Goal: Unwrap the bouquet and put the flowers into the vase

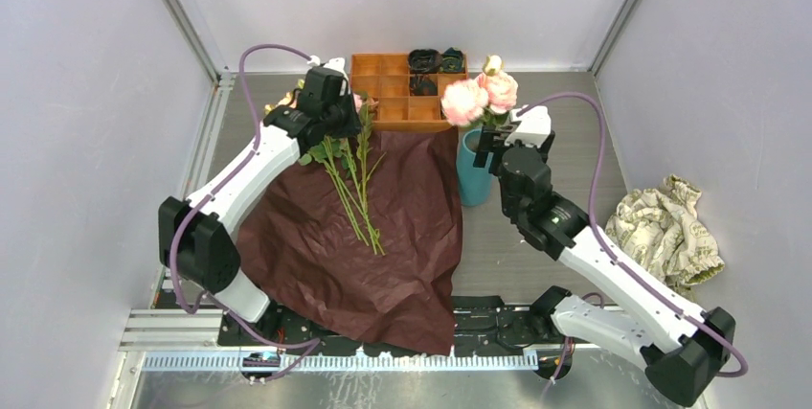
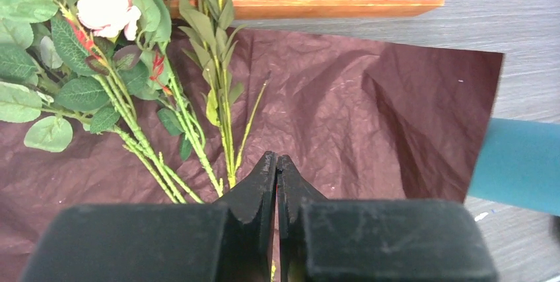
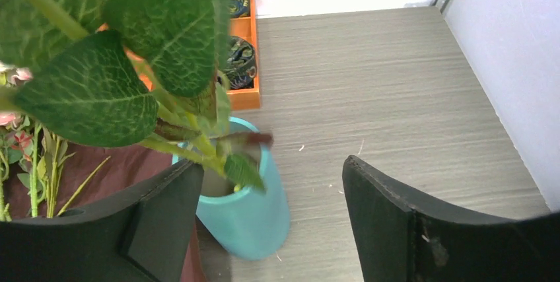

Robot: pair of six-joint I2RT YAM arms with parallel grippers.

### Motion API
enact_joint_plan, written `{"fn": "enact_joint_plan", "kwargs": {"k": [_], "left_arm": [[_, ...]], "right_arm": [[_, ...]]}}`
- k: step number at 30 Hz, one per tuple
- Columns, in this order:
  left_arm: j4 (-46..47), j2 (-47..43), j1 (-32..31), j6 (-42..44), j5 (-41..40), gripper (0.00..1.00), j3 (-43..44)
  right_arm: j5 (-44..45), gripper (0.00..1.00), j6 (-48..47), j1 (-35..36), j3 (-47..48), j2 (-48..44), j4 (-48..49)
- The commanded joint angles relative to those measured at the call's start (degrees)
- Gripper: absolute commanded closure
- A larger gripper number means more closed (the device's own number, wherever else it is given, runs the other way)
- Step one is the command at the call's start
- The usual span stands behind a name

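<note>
The maroon wrapping paper [image 1: 354, 256] lies spread flat at the near side of the table. Loose flowers [image 1: 352, 184] rest on its far left part. The left gripper [image 2: 276, 166] hangs over them, fingers pressed together. The vase [image 1: 471, 179] stands at the paper's right edge with pink roses [image 1: 479, 95] in it. The right gripper [image 3: 271, 163] is just beside it, jaws wide apart. An orange tray [image 1: 388, 93] sits behind.

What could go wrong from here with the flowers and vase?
The open right end effector hovers by the vase, under the leaves of its roses; backing away could snag one and tip it. The other stems lie flat on the wrapping paper, so the left end effector may pinch paper too.
</note>
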Motion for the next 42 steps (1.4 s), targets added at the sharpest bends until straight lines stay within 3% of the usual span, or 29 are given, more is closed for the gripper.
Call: {"fn": "enact_joint_plan", "kwargs": {"k": [1,5,15,23,26,33,42], "left_arm": [[0.72,2.18,-0.17,-1.49,-4.59,0.95,1.0],[0.62,4.73,-0.21,-2.41,-5.94,0.96,0.66],[-0.74,14.05,-0.22,-4.81,-7.73,1.0,4.7],[-5.24,24.24,-0.33,-5.91,-12.82,0.99,12.62],[-7.56,26.35,-0.76,-6.22,-15.96,0.89,15.02],[-8.41,27.35,-1.22,-6.65,-17.98,0.78,15.6],[-5.11,27.82,-1.84,-5.55,-11.51,0.52,15.34]], "right_arm": [[2.15,0.16,5.66,-0.21,3.6,-5.6,-8.05],[-1.76,0.01,7.08,-0.23,2.1,-12.57,-9.86],[-11.6,0.0,9.52,-0.14,9.1,-15.42,-21.47],[-15.83,0.01,11.51,-0.19,6.92,-22.09,-21.89],[-15.83,0.01,11.48,-0.14,6.53,-24.05,-22.12],[-15.44,0.01,11.69,-0.19,6.46,-24.51,-23.24],[-15.82,0.0,12.88,-0.17,6.88,-23.28,-24.74]]}}
